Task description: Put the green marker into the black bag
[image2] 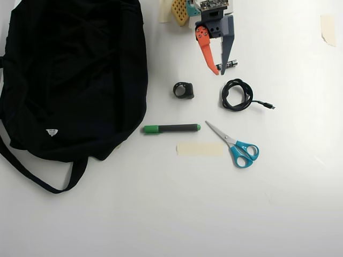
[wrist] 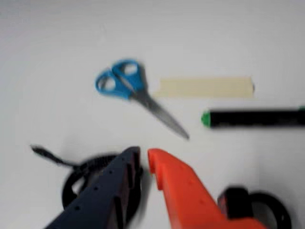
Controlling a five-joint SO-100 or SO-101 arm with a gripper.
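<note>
In the overhead view we see the black bag (image2: 75, 75), a large soft fabric backpack with a small white triangular logo, lying at the left of the white worktop (image2: 171, 214), its mouth not visible, so we cannot tell what it holds. The green marker (image2: 171, 128) lies flat just right of the bag, apart from it, its long axis running left to right, with a dark barrel, a bright green cap toward the bag and a green tip toward the blue-handled scissors (image2: 236, 147). A strip of beige tape (image2: 199, 149) lies just below it. The end effector (image2: 218, 72), orange and dark plastic fingers slightly apart and empty, hangs at the top, near a coiled black cable (image2: 236, 95).
</note>
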